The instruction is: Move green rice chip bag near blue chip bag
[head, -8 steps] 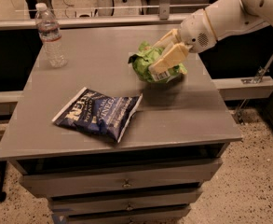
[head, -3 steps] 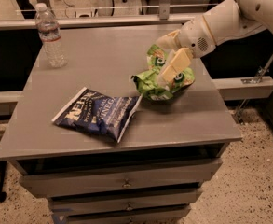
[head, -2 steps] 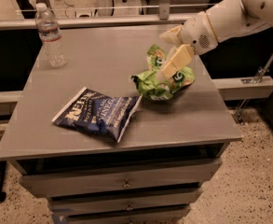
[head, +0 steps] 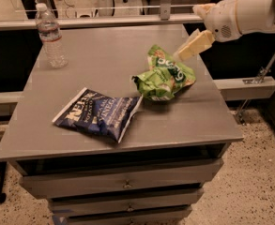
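The green rice chip bag [head: 165,76] lies crumpled on the grey table [head: 104,50], right of centre. Its left corner almost touches the right end of the blue chip bag [head: 97,114], which lies flat toward the front left. My gripper [head: 188,34] is above and to the right of the green bag, just off its top edge. It is open and holds nothing. One cream finger [head: 195,43] points down toward the bag.
A clear water bottle [head: 50,36] stands upright at the table's back left corner. A rail [head: 127,20] runs along the back edge. Drawers [head: 123,182] are under the tabletop. The table's right edge is close to the green bag.
The green bag came down toward the blue bag and now lies on the table. My gripper has let go of it and drawn back up and to the right.
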Controlling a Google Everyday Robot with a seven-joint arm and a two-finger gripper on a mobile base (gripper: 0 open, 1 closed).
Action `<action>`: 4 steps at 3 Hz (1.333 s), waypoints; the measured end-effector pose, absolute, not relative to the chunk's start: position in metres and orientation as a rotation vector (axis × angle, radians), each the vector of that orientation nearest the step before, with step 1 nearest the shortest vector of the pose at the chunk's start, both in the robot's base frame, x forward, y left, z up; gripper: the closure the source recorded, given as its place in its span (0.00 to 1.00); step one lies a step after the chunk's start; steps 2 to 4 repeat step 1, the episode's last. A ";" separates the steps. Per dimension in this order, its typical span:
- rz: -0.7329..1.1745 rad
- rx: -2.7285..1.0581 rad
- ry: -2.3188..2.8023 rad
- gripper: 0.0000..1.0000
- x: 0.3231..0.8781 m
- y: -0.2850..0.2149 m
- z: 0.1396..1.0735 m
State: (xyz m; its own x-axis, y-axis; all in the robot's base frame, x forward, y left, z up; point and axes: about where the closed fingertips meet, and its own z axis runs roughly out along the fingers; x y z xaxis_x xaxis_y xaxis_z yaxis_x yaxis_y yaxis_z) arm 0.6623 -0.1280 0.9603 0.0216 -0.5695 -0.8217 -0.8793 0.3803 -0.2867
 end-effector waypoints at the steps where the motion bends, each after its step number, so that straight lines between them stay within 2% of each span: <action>1: 0.351 -1.244 1.641 0.00 0.678 -0.131 0.970; 4: 0.351 -1.244 1.641 0.00 0.678 -0.131 0.970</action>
